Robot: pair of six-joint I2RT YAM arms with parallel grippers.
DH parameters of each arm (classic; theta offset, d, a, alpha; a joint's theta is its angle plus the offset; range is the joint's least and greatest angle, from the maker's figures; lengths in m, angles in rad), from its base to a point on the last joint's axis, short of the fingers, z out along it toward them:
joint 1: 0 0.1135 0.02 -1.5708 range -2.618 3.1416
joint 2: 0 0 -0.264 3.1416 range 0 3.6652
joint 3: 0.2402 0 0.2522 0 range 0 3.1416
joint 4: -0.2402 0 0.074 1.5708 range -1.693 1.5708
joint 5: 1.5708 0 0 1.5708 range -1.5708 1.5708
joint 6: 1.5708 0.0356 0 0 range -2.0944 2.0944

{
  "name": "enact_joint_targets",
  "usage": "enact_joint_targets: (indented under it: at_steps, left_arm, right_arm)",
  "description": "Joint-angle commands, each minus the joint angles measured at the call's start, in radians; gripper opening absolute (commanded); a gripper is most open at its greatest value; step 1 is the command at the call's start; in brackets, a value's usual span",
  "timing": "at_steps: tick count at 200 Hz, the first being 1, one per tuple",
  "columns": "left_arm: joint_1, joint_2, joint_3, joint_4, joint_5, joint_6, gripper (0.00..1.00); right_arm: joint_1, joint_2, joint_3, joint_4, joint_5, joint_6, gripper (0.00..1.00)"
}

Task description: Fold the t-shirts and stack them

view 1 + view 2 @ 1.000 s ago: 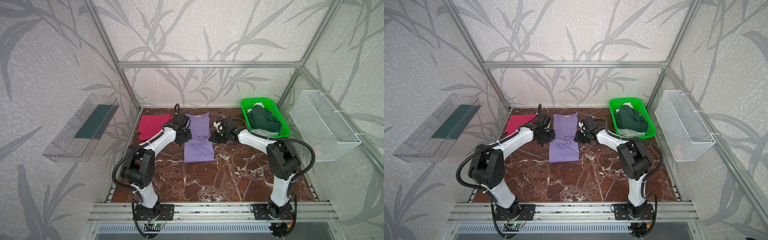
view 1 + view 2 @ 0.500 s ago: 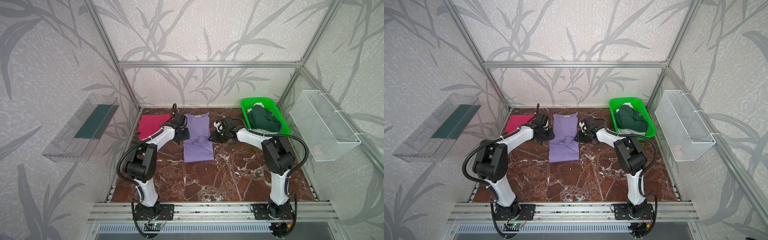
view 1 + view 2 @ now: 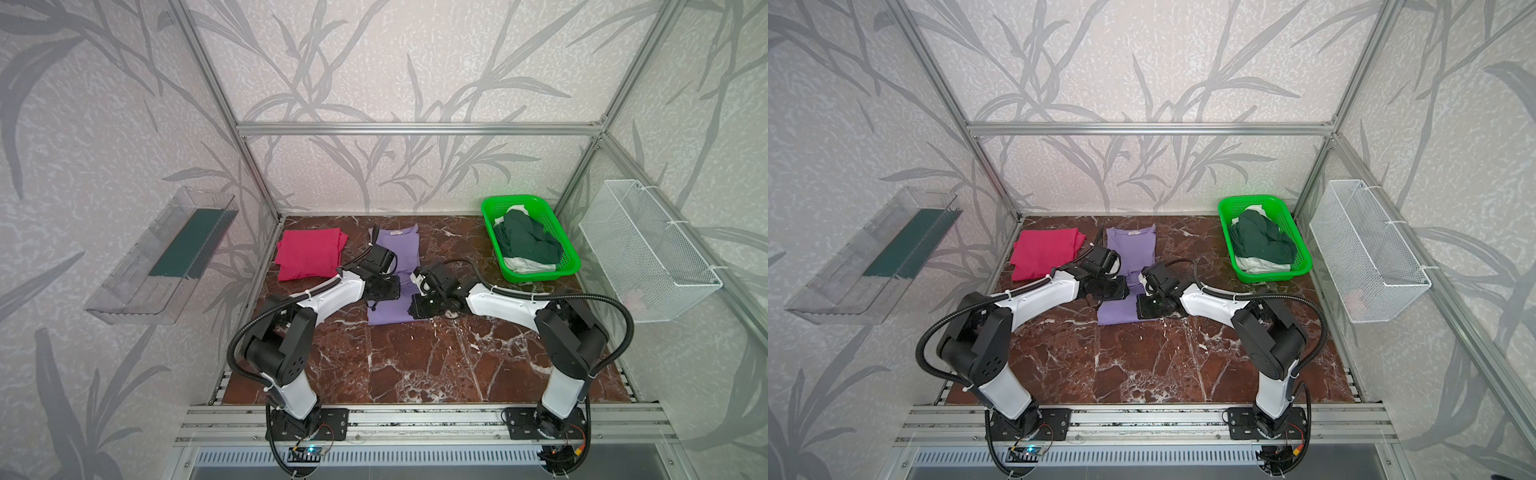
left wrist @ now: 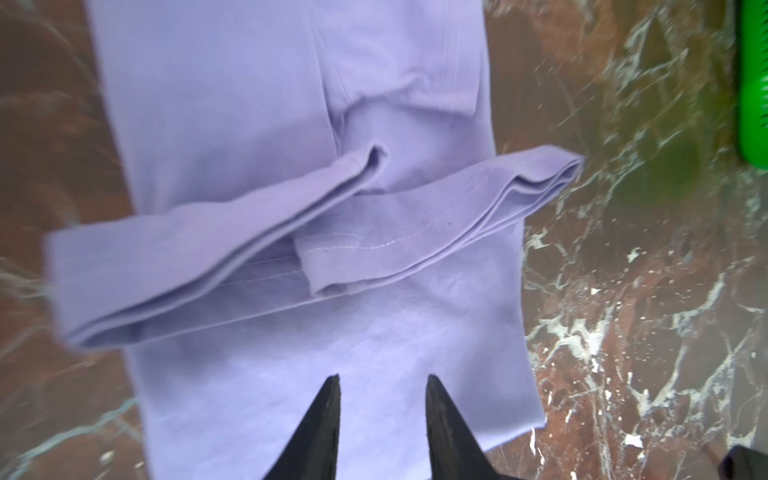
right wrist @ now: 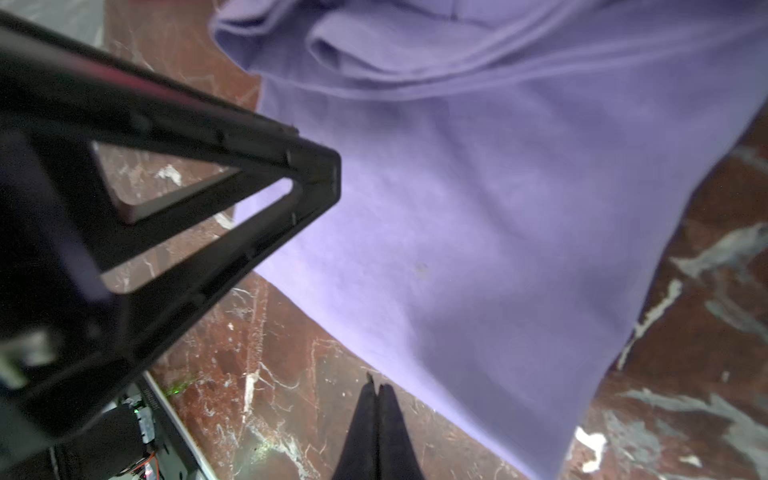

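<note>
Toward the marble tabletop's [image 3: 415, 365] back, the lavender t-shirt's [image 3: 401, 249] neck label [image 3: 398, 233] is too small to read. The left gripper [image 4: 382, 378] is spread over the cloth; the right gripper [image 5: 377, 386] is pinched closed, empty.

left gripper [image 4: 383, 377] slid nearer along lavender t-shirt [image 3: 399, 249], right gripper [image 5: 376, 387] likewise

PLACE: robotics lab test cell | FRAME: aluminium profile frame [image 3: 415, 129] boxing in the space | WALLS: panels [image 3: 374, 62] with grey leaf print | BASE: marble-look worktop [image 3: 415, 365] | RIG: left arm [image 3: 332, 295] and right arm [image 3: 507, 305] bolted to a slotted rail [image 3: 415, 419], bare wiring [image 3: 309, 451] at the base | FITTINGS: clear tray [image 3: 137, 291] and white wire basket [image 3: 648, 249] hung on the side panels
</note>
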State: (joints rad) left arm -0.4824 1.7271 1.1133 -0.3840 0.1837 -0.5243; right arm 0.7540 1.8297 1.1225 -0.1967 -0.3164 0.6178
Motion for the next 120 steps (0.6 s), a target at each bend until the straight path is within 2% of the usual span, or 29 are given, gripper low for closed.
enact_joint_targets:
  at_steps: [1,24,51,97,120]
  left_arm:
    - [-0.004,0.047,0.019,0.019,0.004,-0.039,0.35]
    - [-0.004,0.124,0.068,-0.003,-0.018,-0.046,0.35]
    - [0.001,0.206,0.145,-0.015,-0.094,-0.053,0.35]
    - [0.041,0.313,0.368,-0.068,-0.234,-0.017,0.36]
    - [0.091,0.364,0.457,-0.064,-0.206,0.003,0.36]
  right_arm:
    - [-0.004,0.044,-0.039,0.047,0.024,0.07,0.0]
    - [-0.005,0.06,-0.067,0.054,0.032,0.089,0.0]
    - [-0.005,0.059,-0.098,0.059,0.026,0.101,0.0]
    - [-0.007,0.041,-0.129,0.054,0.026,0.108,0.0]
    - [-0.007,0.042,-0.131,0.052,0.023,0.105,0.0]
